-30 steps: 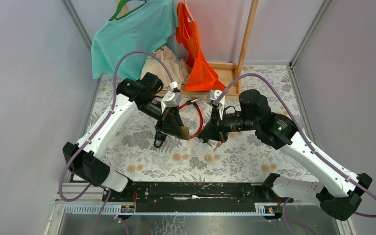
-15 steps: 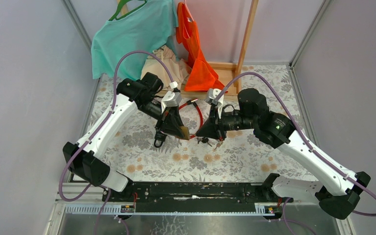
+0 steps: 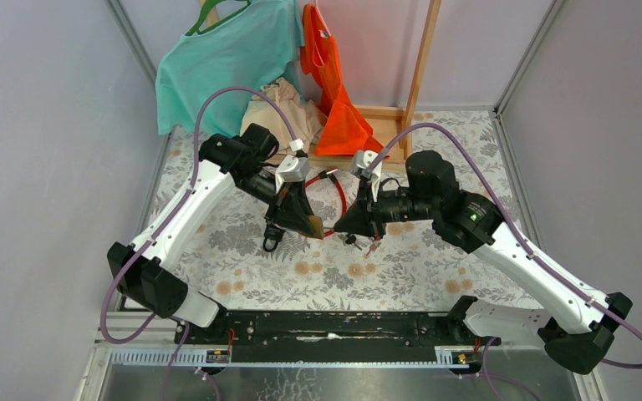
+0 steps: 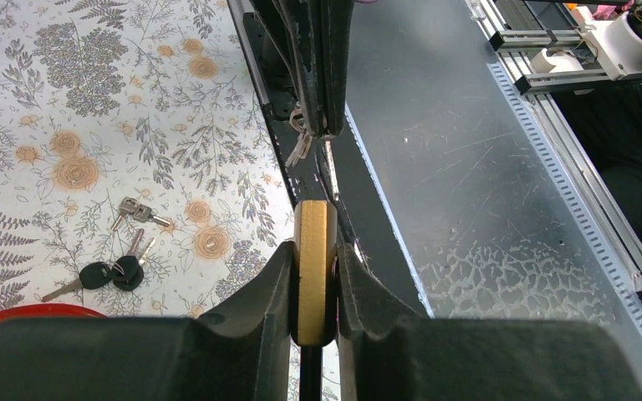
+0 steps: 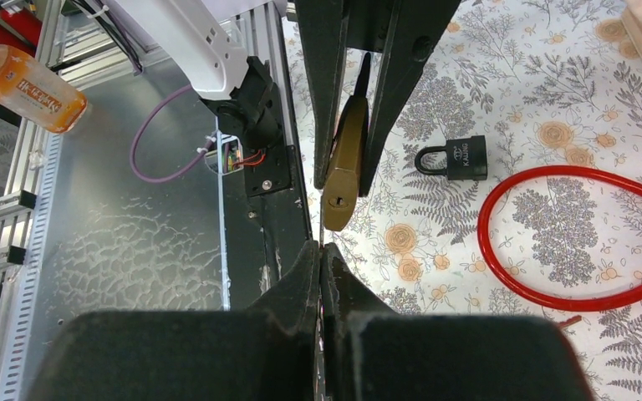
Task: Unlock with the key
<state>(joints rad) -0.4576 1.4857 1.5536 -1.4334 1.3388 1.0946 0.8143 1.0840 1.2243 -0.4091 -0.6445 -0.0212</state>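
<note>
A brass padlock (image 4: 314, 251) is clamped edge-on by my left gripper (image 4: 314, 252), which is shut on it and holds it above the table. In the right wrist view the padlock (image 5: 343, 163) hangs between the left fingers, its keyhole end facing my right gripper (image 5: 320, 249). That gripper is shut on a thin key (image 5: 321, 236), whose tip sits just short of the keyhole. From above, the two grippers (image 3: 308, 222) (image 3: 335, 229) nearly meet nose to nose.
A small black padlock (image 5: 456, 159) and a red cable loop (image 5: 568, 242) lie on the floral cloth. Loose keys (image 4: 109, 274) lie below the padlock. An orange bottle (image 5: 25, 79) lies off the table. Clothes on a wooden rack (image 3: 334, 75) stand at the back.
My right gripper has crept left, closing the gap to the brass padlock. The left arm and padlock have stayed put.
</note>
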